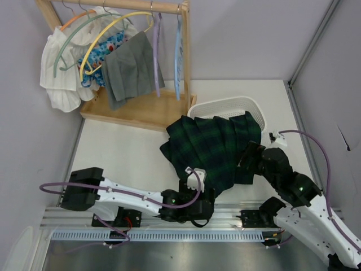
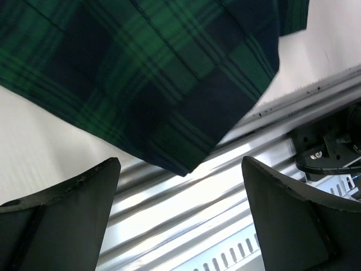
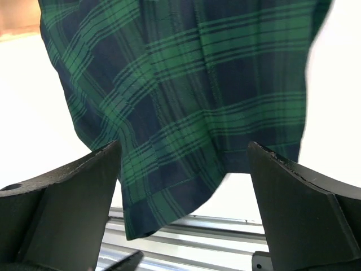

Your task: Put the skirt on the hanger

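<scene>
I see the overhead view brightly and evenly lit, with only soft shadows. From the left wrist, the rail (image 2: 225,186) glares and looks smeared. From the right wrist, the white surface (image 3: 34,113) is blown out, and the skirt (image 3: 186,101) blurs along its right edge.

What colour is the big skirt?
The skirt is dark green and navy plaid, clearest in the right wrist view.
</scene>
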`<control>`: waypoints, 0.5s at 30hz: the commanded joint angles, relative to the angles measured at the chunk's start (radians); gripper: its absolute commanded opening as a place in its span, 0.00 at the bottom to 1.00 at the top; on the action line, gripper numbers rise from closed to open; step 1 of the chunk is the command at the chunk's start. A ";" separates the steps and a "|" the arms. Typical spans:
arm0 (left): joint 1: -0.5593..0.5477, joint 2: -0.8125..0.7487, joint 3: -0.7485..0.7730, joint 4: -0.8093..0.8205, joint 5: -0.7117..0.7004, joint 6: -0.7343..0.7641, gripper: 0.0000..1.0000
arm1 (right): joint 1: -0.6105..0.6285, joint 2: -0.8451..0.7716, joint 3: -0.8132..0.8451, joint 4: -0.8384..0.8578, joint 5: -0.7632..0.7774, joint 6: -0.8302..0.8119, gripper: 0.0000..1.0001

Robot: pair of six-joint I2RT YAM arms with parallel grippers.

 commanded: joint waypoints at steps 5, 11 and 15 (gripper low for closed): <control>-0.013 0.135 0.128 -0.043 -0.073 -0.036 0.93 | -0.019 -0.056 -0.012 -0.042 -0.022 0.037 0.99; 0.050 0.186 0.116 -0.094 -0.048 -0.124 0.84 | -0.019 -0.065 -0.024 -0.022 -0.057 0.043 0.99; 0.071 0.202 0.108 -0.123 -0.116 -0.175 0.68 | -0.019 -0.084 -0.052 -0.011 -0.065 0.048 0.98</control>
